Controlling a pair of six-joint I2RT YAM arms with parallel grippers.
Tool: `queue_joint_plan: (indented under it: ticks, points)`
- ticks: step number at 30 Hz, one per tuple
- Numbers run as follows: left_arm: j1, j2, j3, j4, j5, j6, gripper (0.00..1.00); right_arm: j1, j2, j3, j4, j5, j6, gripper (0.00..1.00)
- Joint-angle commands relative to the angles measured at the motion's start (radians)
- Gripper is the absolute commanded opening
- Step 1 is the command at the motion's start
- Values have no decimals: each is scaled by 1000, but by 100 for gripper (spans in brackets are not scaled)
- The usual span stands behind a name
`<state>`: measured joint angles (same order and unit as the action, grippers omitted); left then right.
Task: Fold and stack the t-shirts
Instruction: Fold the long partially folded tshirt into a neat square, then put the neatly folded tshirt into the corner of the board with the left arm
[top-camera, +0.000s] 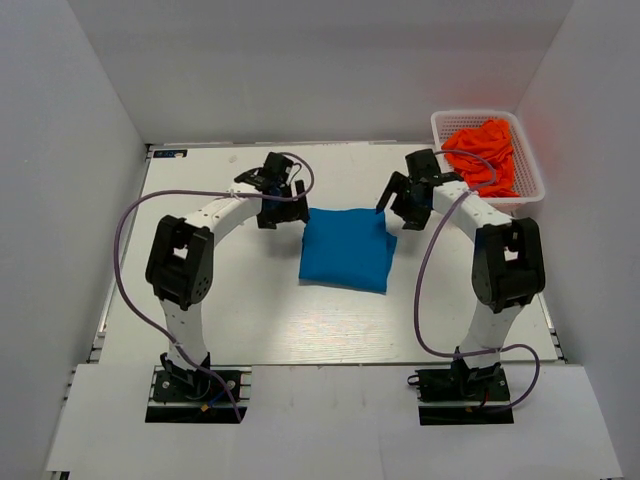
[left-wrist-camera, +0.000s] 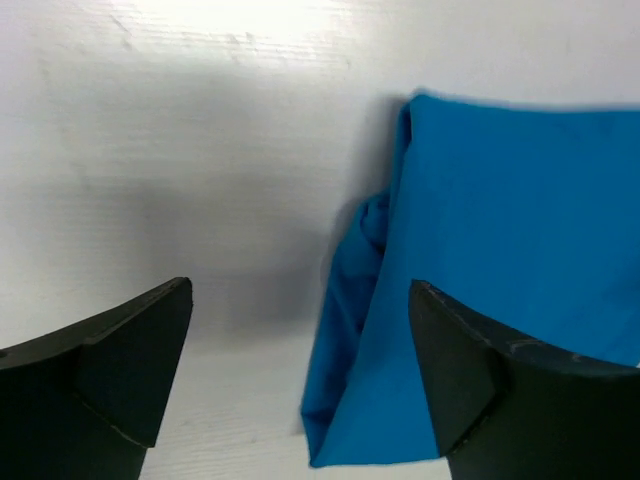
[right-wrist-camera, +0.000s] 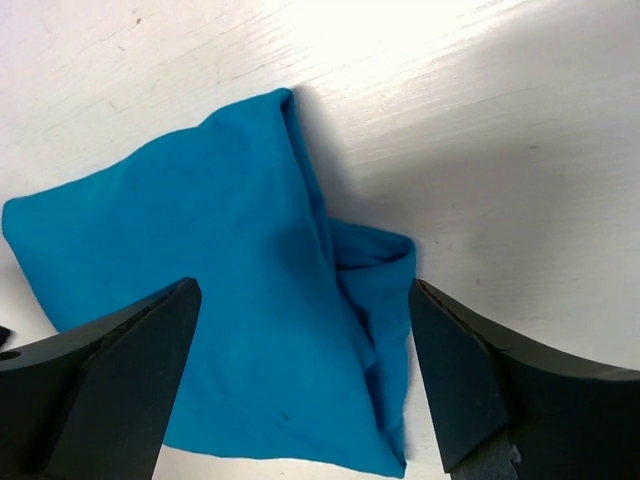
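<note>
Two jaw pairs wide, empty | blue shirt (top-camera: 346, 250) folded mid-table | left gripper (left-wrist-camera: 300, 285) at its far-left corner, right gripper (right-wrist-camera: 300, 285) at far-right, equally near | orange shirts (top-camera: 485, 150) in basket (top-camera: 440, 122), far-right table corner

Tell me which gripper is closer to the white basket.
Right. The right gripper hovers left of the basket, at the right edge of the blue shirt; the left gripper is across the shirt, farther off.

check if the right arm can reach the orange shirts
Probably yes: the right gripper is open and empty, the basket close by is open-topped, and nothing lies between it and the orange shirts.
</note>
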<state>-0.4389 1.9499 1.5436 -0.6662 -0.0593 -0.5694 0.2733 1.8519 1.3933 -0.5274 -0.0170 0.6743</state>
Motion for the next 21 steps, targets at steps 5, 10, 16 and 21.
queue_joint_plan:
  ticks: [5,10,16,21]
  points:
    - [-40,-62,-146,121,265,157,84,0,-229,-160,43,74,8,90]
    - [-49,-42,-203,226,354,157,80,0,-309,-246,21,86,-7,90]
    - [-79,50,-189,223,269,128,48,0,-326,-283,10,91,-12,90]
    - [-118,139,-59,58,12,128,0,-2,-342,-300,15,101,-15,90]
